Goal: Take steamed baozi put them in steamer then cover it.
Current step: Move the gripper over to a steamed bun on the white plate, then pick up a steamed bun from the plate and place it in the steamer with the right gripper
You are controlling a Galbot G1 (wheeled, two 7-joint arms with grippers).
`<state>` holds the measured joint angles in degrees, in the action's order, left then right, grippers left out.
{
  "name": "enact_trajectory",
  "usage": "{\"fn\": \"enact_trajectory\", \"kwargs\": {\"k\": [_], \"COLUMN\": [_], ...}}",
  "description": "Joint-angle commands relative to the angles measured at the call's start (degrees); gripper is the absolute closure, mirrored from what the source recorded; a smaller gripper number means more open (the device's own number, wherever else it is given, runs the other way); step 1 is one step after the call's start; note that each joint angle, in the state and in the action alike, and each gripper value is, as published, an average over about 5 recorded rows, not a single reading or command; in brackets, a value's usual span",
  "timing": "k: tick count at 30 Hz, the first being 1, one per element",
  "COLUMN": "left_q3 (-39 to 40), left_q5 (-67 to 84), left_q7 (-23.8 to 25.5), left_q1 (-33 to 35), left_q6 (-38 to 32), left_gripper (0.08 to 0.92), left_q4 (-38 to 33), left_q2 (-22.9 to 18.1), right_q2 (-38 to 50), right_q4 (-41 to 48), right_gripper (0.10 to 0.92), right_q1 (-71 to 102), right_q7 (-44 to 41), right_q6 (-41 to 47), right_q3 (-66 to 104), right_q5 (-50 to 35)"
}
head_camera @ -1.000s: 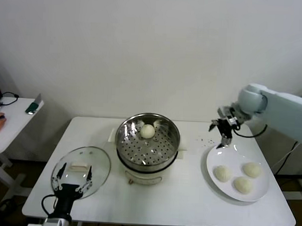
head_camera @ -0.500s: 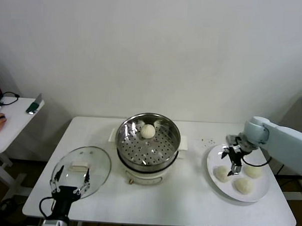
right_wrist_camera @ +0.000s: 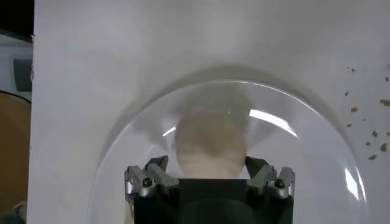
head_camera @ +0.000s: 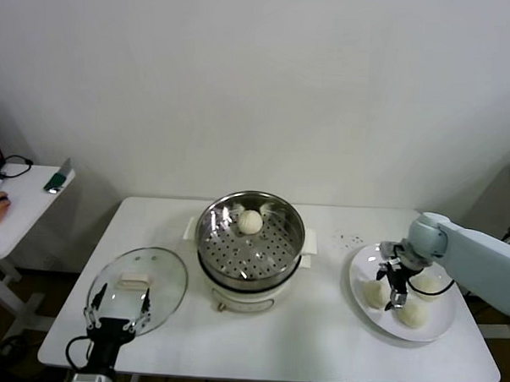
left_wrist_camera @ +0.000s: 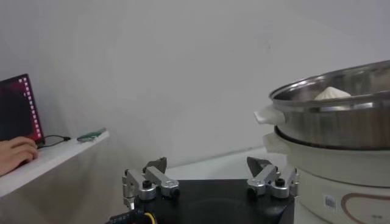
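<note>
While the left pincer (head_camera: 119, 308) idles spread, the right pincer (right_wrist_camera: 209, 172) brackets a baozi (right_wrist_camera: 211, 149), grip uncertain.

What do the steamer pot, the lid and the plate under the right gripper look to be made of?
Steamer: polished steel by its mirror-like wall and perforated floor, on a matte white base, likely plastic. Cover: clear glass, since the table shows through, with a cream handle. Plate: glossy white, probably ceramic or melamine, judging by its sharp highlights in the right wrist view.
</note>
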<state>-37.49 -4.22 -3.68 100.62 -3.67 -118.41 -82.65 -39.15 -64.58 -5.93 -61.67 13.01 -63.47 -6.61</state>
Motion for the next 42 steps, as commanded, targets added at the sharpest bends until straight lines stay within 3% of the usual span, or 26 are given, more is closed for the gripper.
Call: {"fn": "enact_trajectory", "kwargs": {"k": [1, 16, 22, 32, 42], "left_q3": [0.2, 0.1, 0.1, 1.1, 2.0], "left_q5": [-0.3, -0.4, 0.6, 0.7, 2.3], "left_q7": [0.1, 0.1, 0.0, 0.0, -0.1], "left_q1": [0.0, 1.2, 1.6, 1.5, 2.3], "left_q6": [0.0, -0.5, -0.7, -0.8, -0.5], "left_gripper": [0.177, 0.177, 0.177, 0.177, 0.177], "left_q4": [0.2, -0.2, -0.6, -0.9, -2.2], "left_q2": [0.0, -0.4, -0.4, -0.6, 0.0], "right_q2": [-0.6, 0.3, -0.8, -14.5, -29.3], "right_q4": [1.1, 0.5, -0.9, 1.9, 2.1], "right_gripper": [0.268, 0.3, 0.304, 0.304, 0.312], "right_q1": [1.7, -10.1, -22.4, -48.0, -45.7], "right_q7": [0.0, -0.1, -0.1, 0.0, 3.1], "right_q6": [0.1, 0.4, 0.8, 1.6, 5.5], "right_q3": [1.7, -5.3, -13.1, -27.7, -22.8], "right_q5": [0.0, -5.4, -13.5, -36.5, -44.1]}}
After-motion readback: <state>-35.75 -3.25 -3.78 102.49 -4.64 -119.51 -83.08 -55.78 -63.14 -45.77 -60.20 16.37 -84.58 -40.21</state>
